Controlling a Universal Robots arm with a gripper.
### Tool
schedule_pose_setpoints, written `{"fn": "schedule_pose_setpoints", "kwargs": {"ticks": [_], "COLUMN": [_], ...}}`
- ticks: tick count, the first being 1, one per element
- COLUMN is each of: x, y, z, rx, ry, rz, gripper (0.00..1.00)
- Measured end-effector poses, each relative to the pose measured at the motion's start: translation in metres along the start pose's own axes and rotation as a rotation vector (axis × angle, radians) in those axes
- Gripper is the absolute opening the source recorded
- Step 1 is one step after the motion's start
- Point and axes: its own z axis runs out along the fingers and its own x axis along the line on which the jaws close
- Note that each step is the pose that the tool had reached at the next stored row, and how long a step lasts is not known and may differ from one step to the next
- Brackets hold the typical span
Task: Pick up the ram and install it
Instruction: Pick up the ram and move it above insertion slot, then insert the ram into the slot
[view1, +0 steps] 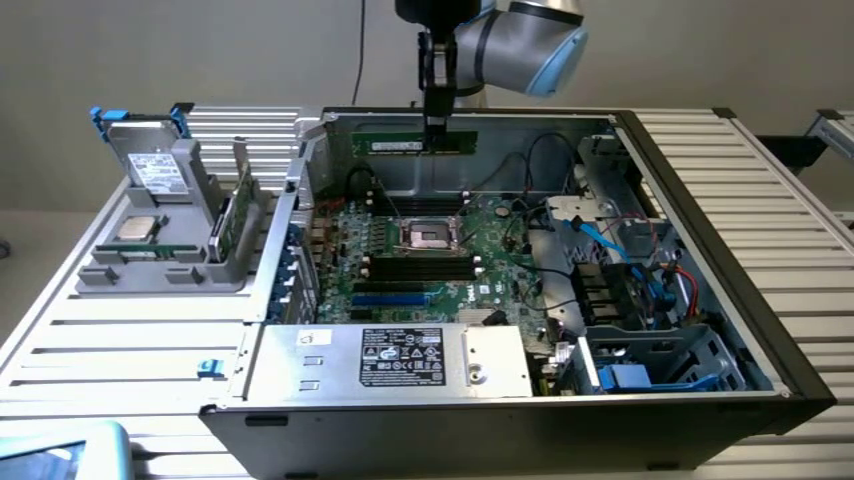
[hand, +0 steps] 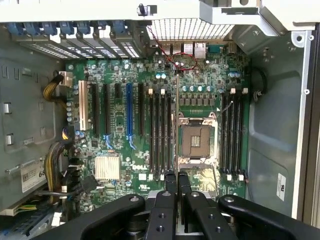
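Now our gripper (view1: 437, 128) is clamped on the ram (view1: 394, 144), high over the motherboard (view1: 501, 245). We think it hangs thin edge down so it can match the long memory slots (hand: 159, 130).

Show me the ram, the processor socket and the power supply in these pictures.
ram (view1: 394, 145), exterior view, on its pale label.
processor socket (hand: 195, 140), wrist view, on its dark square middle.
power supply (view1: 400, 357), exterior view, on its black label.
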Motion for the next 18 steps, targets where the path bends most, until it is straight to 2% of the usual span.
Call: {"fn": "schedule_pose_setpoints", "kwargs": {"ticks": [5,12,18], "x": [0.0000,0.0001,0.0012], "y": [-0.0001,0.0000,0.0000], "z": [0.0005,0.0026,0.0074], "rx": [0.0001,-0.0002,0.0000], "ry": [0.0002,0.0080,0.0079], "rz": [0.001,0.001,0.001], "gripper": [0.13,0.13,0.13]}}
